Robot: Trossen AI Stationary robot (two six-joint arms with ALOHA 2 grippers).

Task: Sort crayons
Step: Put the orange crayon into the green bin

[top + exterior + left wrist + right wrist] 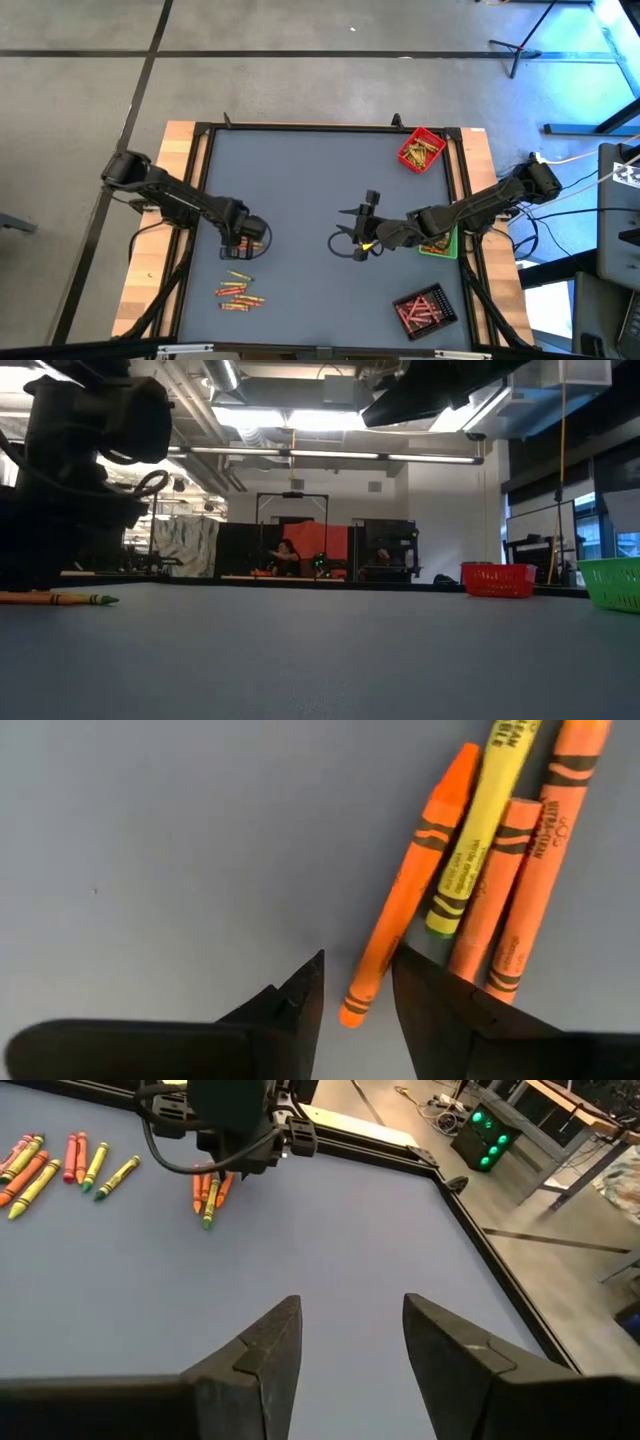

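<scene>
Crayons [470, 880] lie bunched on the tabletop [320, 190] under my left pincer [357, 995], its fingers apart astride an orange crayon's [400, 910] end, while my right pincer [350, 1340] hovers open mid-table.

Only the left wrist view gives lettering, printed lengthwise on crayon wrappers. The yellow crayon [478, 820] shows letters ending in "EAN" near its upper end; the smaller print below is illegible. The long orange crayon [545, 850] carries "ULTRACLEAN", partly blurred. Nothing else reads
</scene>
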